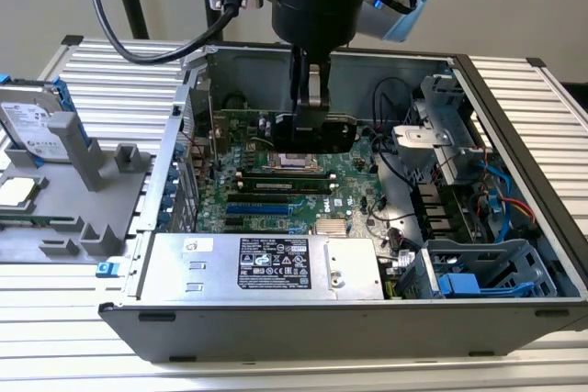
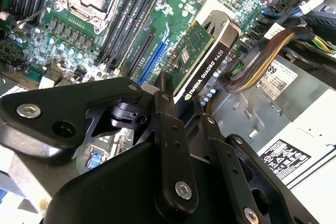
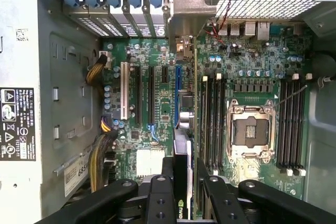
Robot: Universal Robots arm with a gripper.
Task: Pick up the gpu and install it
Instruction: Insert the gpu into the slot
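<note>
Tool (image 2: 181, 114) grips gpu (image 2: 202, 59) edge-down, probably along blue slot (image 3: 177, 80).

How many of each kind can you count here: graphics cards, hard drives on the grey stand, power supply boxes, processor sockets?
graphics card, held in the gripper above the board: 1
hard drive: 1
power supply box: 1
processor socket: 1
Total: 4

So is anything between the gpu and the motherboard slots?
Nothing visible. The gripper holds the gpu above the motherboard, over the blue slot, which looks bare. The card's lower edge is hidden.
</note>
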